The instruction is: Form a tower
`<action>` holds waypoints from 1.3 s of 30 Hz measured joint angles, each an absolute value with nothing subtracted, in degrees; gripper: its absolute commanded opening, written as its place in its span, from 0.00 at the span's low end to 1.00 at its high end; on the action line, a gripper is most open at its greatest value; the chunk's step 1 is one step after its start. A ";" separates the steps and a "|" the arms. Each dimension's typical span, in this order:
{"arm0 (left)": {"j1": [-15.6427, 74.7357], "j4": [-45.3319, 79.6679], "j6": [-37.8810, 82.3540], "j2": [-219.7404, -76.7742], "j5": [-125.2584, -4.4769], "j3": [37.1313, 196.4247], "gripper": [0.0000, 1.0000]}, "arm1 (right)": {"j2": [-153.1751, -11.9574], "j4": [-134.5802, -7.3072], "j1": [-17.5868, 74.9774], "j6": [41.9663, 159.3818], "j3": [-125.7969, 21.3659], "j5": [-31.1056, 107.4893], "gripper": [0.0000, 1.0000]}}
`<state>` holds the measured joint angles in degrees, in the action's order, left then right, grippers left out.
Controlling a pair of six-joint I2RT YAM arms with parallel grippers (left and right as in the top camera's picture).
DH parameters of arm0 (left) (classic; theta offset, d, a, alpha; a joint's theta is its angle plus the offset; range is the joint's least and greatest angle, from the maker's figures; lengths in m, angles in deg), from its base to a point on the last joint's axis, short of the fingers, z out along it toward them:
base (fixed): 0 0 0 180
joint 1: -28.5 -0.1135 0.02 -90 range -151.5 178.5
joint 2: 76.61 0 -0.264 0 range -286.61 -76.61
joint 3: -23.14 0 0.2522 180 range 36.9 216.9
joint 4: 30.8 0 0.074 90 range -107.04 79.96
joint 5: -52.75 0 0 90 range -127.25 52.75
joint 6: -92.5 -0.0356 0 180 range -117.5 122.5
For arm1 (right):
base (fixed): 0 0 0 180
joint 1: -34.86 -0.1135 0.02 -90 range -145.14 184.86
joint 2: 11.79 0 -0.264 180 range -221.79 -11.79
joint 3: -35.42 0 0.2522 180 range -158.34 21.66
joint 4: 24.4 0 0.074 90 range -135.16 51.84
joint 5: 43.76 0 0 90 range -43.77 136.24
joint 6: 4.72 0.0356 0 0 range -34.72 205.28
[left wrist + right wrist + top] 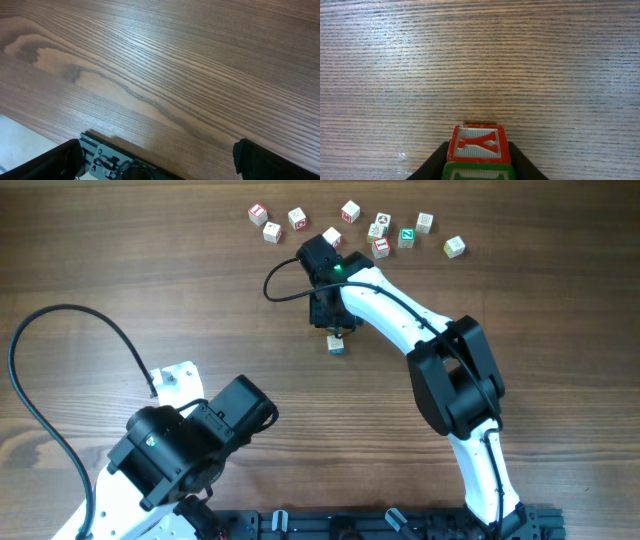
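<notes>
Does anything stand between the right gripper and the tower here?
Nothing visible does. The right gripper's fingers flank the tower directly, with bare table around it. The loose cubes sit clustered on the far side of the arm, apart from it.

You get bright, even light on the worktop (120, 260) in the overhead view, with only soft shadows beneath the arms (400, 315). On your right wrist view a pale sheen glares across the far grain; on the left, the dark fingers (270, 160) blur at the bottom corners.

Open table (150, 270) left of the tower (336, 346); a cluster of loose cubes (350, 211) close behind.
</notes>
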<state>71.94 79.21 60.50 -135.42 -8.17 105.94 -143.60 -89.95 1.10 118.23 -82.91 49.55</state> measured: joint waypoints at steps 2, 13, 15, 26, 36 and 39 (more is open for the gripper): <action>71.94 79.21 60.50 -135.42 -8.17 105.94 1.00 | -143.60 -89.82 1.10 118.44 -82.91 49.57 0.59; 71.94 79.21 60.50 -135.42 -8.17 105.94 1.00 | -143.60 -91.48 1.08 118.12 -82.91 49.74 0.39; 71.94 79.19 60.50 -135.42 -8.17 105.94 1.00 | -143.60 -91.70 1.10 118.20 -82.91 49.74 0.32; 71.94 79.19 60.50 -135.42 -8.17 105.94 1.00 | -143.60 -91.68 1.10 120.02 -82.91 49.72 0.30; 71.94 79.19 60.50 -135.42 -8.17 105.94 1.00 | -143.60 -91.15 1.10 125.90 -82.91 49.15 0.47; 71.94 79.19 60.50 -135.42 -8.17 105.94 1.00 | -143.60 -91.28 1.10 122.75 -82.91 48.78 0.50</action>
